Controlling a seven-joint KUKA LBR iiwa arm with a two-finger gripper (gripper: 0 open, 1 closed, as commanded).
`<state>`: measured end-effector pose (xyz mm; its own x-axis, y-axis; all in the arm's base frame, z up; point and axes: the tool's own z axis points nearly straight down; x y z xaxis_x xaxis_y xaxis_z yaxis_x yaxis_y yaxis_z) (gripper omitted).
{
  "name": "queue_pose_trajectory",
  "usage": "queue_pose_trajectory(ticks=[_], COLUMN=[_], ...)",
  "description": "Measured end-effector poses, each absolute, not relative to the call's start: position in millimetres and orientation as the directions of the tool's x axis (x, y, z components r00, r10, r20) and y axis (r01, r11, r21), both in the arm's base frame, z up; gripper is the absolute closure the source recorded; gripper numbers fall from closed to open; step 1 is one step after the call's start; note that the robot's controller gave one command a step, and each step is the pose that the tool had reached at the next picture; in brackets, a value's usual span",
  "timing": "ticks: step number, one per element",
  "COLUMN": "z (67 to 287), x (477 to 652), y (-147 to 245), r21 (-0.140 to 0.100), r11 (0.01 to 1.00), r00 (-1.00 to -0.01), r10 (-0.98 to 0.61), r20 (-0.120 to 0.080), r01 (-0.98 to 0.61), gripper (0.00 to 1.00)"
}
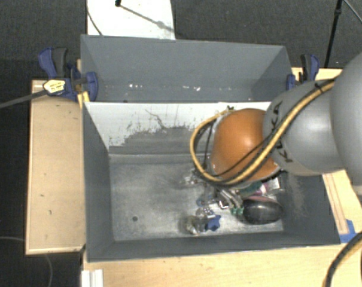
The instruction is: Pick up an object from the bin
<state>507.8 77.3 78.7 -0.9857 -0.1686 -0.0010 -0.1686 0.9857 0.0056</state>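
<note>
My tool [212, 203]: low at the front right of the bin [139, 196], beneath my orange cover [240, 142]; apart or together, I cannot tell.
Nearest things: small blue piece [211, 222] just in front of it, dark oval object [262, 211] beside it.

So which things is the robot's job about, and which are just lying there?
Job: pincer; grey bin; probably the small blue-and-silver thing nearest the pincer.
Lying about: dark oval thing; green and pink bits beside it.
</note>
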Motion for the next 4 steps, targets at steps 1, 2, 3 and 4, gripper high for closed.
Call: queue_pose_trajectory(ticks=[1,2,3,4], z=[93,71,73,215], x=[482.6,494.9,496.9,502.7], y=[-30,-32,-32,-146], r21=[-0.002,0.003,0.0,-0.005], r11=[0.725,0.876,0.878,0.894], r00=[-0.725,-0.876,-0.878,-0.894], r10=[-0.689,-0.482,-0.478,-0.447], r20=[-0.001,0.001,-0.006,-0.009], r01=[-0.689,-0.482,-0.478,-0.447], gripper=[0.0,0.0,1.0,1.0])
